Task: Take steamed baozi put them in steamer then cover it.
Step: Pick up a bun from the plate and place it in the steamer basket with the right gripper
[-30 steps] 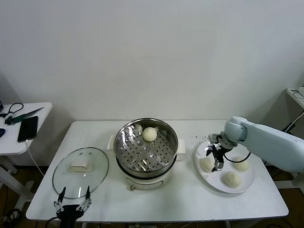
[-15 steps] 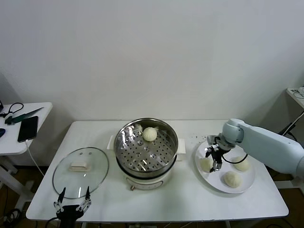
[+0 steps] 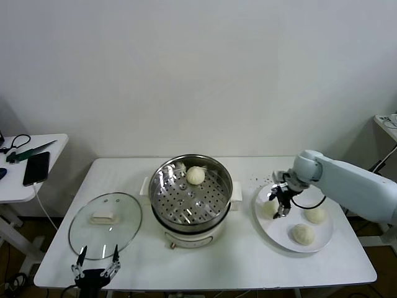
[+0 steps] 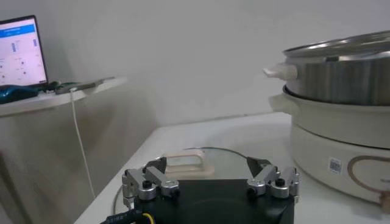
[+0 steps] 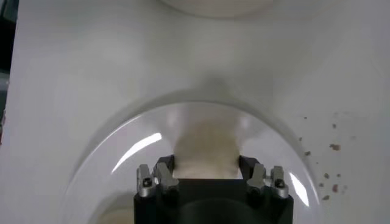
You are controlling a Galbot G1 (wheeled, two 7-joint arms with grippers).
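- Right gripper [image 3: 278, 207] is at the left part of the flat white round plate [image 3: 280, 238], on the tabletop [image 3: 248, 261] right of the steamer. Against the frame a second ago, its jaws have drawn in from spread wide to pinching one small cream-white round baozi [image 5: 206, 151] between them; the arm has also shifted slightly.
- Right wrist view: dough fills the gap between both fingertips. Whether the bun has cleared the plate I cannot tell from here; it probably has barely lifted.
- Two more cream-white baozi [image 3: 315, 215] lie on the plate, apart from the gripper.
- The round shiny stainless-steel steamer basket [image 3: 217, 205], on its white electric pot base, holds one baozi [image 3: 195, 175] at the far side of the perforated floor.
- The round clear glass cover with a white handle [image 3: 104, 217] lies flat on the tabletop left of the steamer.
- Left gripper [image 3: 94, 262] parked at the near edge just beside the cover, jaws wide, holding nothing.
- Judgement: grasp just made; next is lift and carry to the steamer. Three buns and the cover remain.
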